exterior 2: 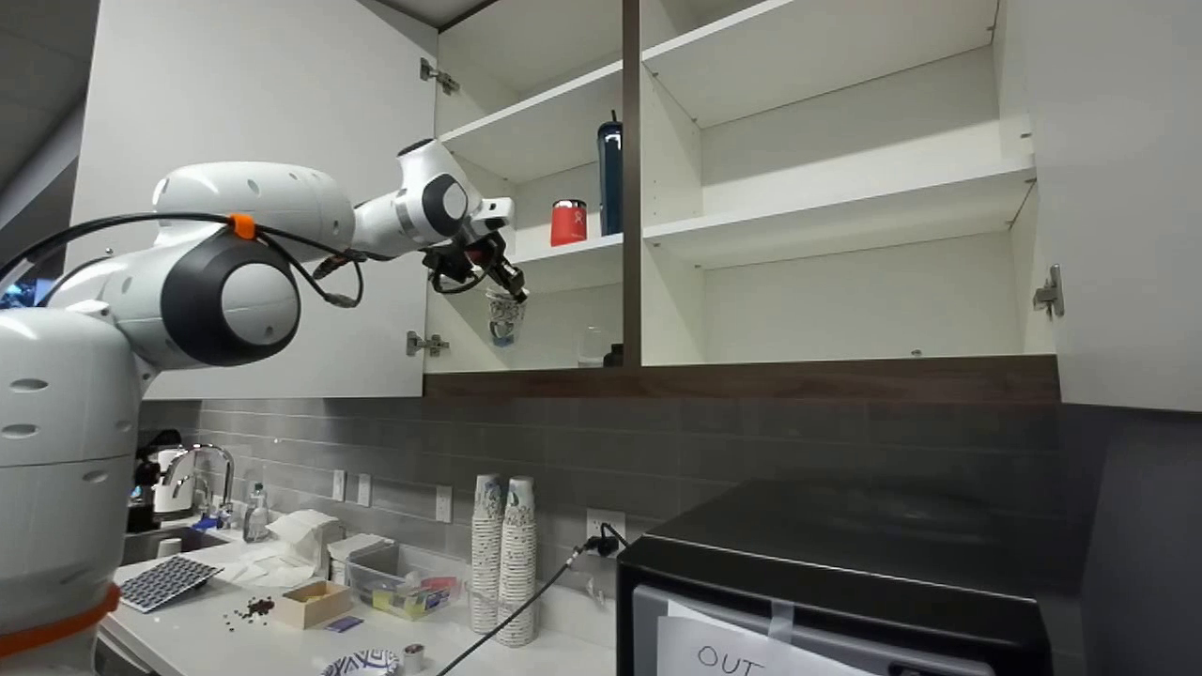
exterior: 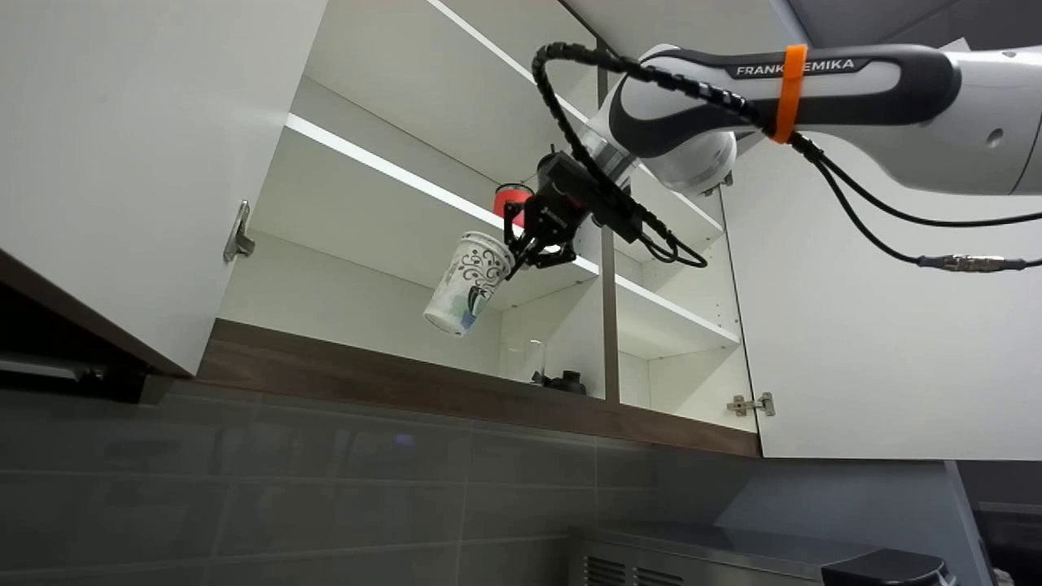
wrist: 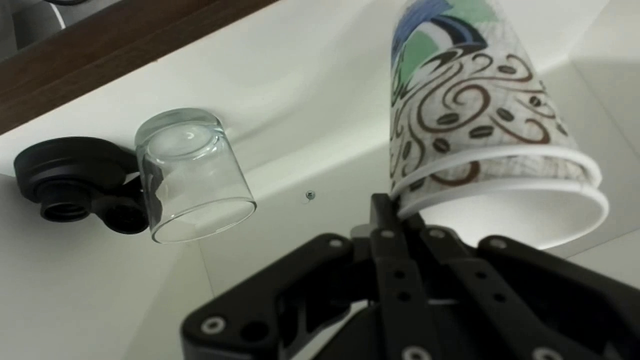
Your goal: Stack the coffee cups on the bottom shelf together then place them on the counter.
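While the cups (exterior: 468,285) sit left of centre in an exterior view, their mouths point to the upper right and their bases to the lower left, so the long axis slants. At the rims the gripper (exterior: 516,262) pinches them, jaws closed, and they hang clear of the bottom shelf (exterior: 391,370), whose brown edge runs beneath. Grey tiles (exterior: 342,505) cover the lower left.

In an exterior view that takes in the white counter (exterior 2: 244,648), the cups look nearly upright, bases down, their rims partly behind the gripper. A red cup (exterior 2: 568,222) and a bottle (exterior 2: 610,178) stand on the upper shelf (exterior 2: 582,252). Lower down, two cup stacks (exterior 2: 518,573) rise from the counter, with a tap (exterior 2: 228,483) at lower left and a black appliance (exterior 2: 836,554) at lower right.

In the wrist view, which is upside down, the cups fill the upper right, mouths toward the bottom of the frame. The nesting shows best here: two rims lie close together, and the fingers (wrist: 385,225) pinch their left end. A glass (wrist: 197,190) stands on the bottom shelf at left, just beside a black object (wrist: 75,170); whether these touch is unclear.
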{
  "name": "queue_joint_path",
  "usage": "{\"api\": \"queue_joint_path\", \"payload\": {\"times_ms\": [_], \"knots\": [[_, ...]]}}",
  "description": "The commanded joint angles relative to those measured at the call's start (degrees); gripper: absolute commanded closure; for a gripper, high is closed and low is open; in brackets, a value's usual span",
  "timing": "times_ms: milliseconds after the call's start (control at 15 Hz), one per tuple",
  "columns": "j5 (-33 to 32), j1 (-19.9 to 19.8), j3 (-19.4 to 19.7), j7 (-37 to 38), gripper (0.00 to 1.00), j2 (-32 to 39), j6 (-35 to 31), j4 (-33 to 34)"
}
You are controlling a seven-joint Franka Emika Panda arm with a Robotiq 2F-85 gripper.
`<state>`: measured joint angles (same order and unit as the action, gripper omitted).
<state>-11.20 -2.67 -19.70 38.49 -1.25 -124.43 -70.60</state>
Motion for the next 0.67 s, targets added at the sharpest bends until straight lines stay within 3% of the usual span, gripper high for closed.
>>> {"api": "queue_joint_path", "payload": {"times_ms": [0,533,600], "knots": [[7.8,-0.8,2.1,-12.0,0.99,-7.8,-3.0,-10.8],[18.5,3.0,7.0,-37.6,0.99,-21.5,-2.3,-32.1],[17.9,6.2,9.7,-39.3,0.99,-22.6,-2.4,-34.4]]}}
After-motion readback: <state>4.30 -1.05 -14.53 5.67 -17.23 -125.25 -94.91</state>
